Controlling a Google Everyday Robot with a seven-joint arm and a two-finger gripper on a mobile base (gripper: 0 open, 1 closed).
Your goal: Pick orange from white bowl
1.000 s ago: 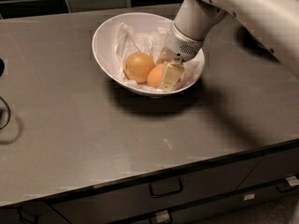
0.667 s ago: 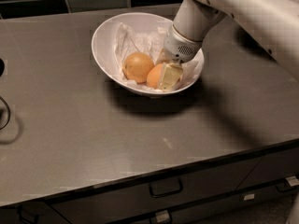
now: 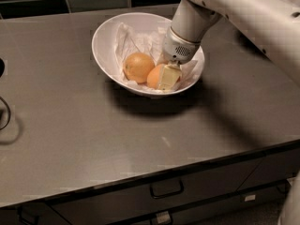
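The white bowl (image 3: 105, 41) stands at the back middle of the grey counter, lined with crumpled white paper. Two round fruits lie in it. The orange (image 3: 153, 77), the deeper-coloured one, lies at the bowl's front right. My gripper (image 3: 165, 77) reaches down into the bowl from the upper right and sits right at the orange, covering its right side. The white arm (image 3: 243, 13) crosses the top right corner.
A paler, yellowish-orange fruit (image 3: 138, 66) lies just left of the orange, touching it. A dark tiled wall runs behind the counter. A dark curved object (image 3: 3, 111) sits at the left edge. Drawers with a handle (image 3: 165, 190) are below the counter's front edge.
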